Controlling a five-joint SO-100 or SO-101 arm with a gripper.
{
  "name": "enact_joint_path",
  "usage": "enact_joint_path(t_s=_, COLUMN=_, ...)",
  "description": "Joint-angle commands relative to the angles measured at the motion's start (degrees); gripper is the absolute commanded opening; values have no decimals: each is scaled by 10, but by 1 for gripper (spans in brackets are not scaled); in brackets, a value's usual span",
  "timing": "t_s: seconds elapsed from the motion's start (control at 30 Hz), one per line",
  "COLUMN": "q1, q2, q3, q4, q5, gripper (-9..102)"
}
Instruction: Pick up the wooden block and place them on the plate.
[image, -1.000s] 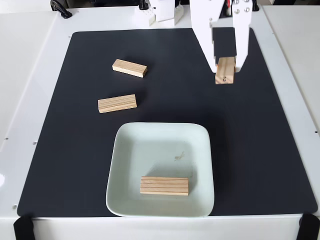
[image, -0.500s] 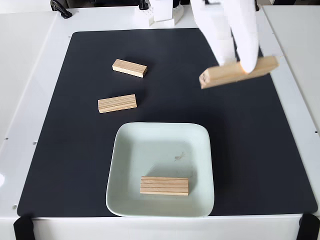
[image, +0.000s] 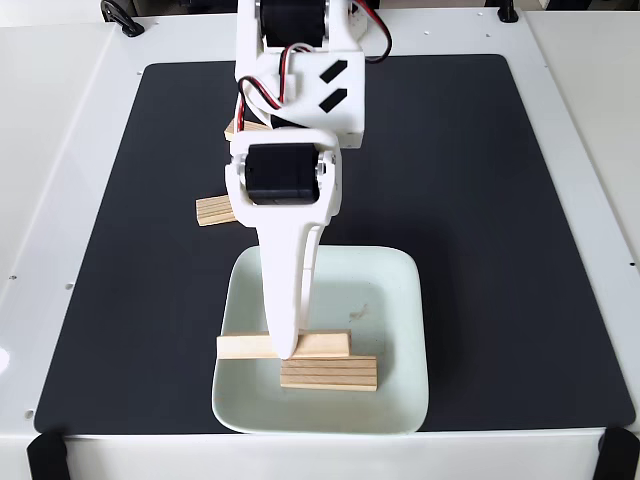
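Fixed view has your gripper (image: 285, 347) clamped across the middle of a wooden block (image: 325, 346) over the plate (image: 400, 300), just above the block (image: 330, 373) already lying there, and it looks light, stiff and smooth-sided, so that mid-length pinch should hold it level.

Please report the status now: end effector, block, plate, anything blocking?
End effector shut on carried wooden block, over the plate. Another block lies in the plate just below. Two more blocks on the mat, partly behind the arm.
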Motion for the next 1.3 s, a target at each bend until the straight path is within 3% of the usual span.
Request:
enact_joint_path(t_s=0.0, q1=2, q2=4, q3=-39, q4=24, q5=4, gripper=-1)
enact_joint_path(t_s=0.2, q1=-9, q2=4, q3=-39, q4=91, q5=7, gripper=-1)
enact_joint_path(t_s=1.27, q1=-4, q2=-54, q3=-76, q4=85, q5=4, gripper=-1)
